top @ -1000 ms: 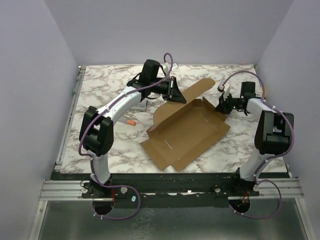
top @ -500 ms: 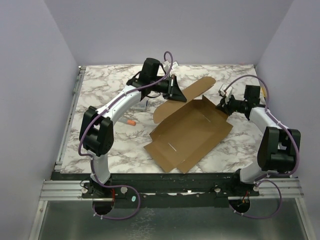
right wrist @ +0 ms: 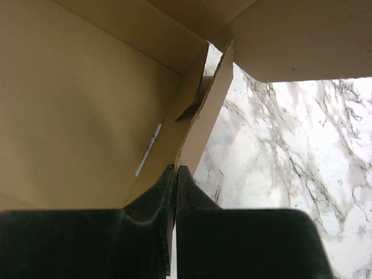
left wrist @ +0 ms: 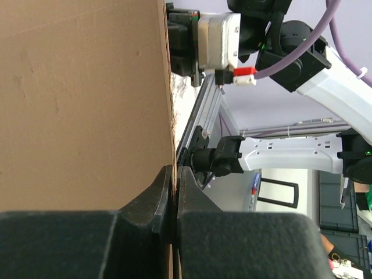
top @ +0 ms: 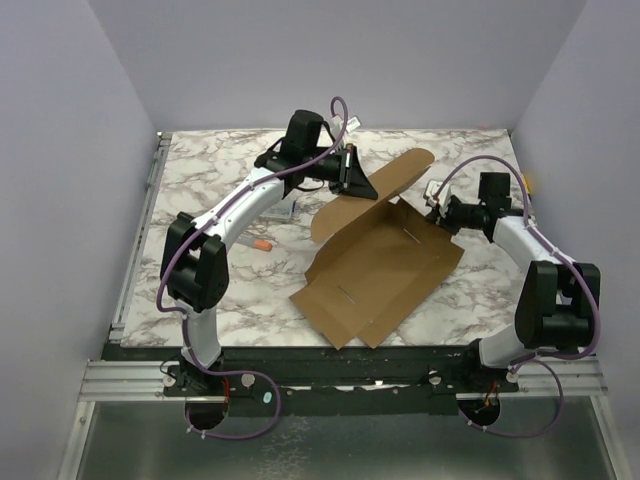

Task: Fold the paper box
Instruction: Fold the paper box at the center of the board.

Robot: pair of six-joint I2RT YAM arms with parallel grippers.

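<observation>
On the white marble-patterned table (top: 200, 180) the plain brown die-cut cardboard paper box (top: 375, 270) lies near the middle, left tool (left wrist: 174, 174) clamped on its raised far flap and right tool (right wrist: 175, 171) clamped on its right wall, so opposed pulling could tear a thin edge or slip off it.

paper box (left wrist: 81, 87) cut off in both wrist views, orange item (top: 262, 244) indistinct

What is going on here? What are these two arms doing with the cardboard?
Two robot arms are folding the paper box on the marble table. The left gripper is shut on the far flap, holding it raised. The right gripper is shut on a side wall's edge at the right. The box is only partly formed; its near panels lie flat.
</observation>
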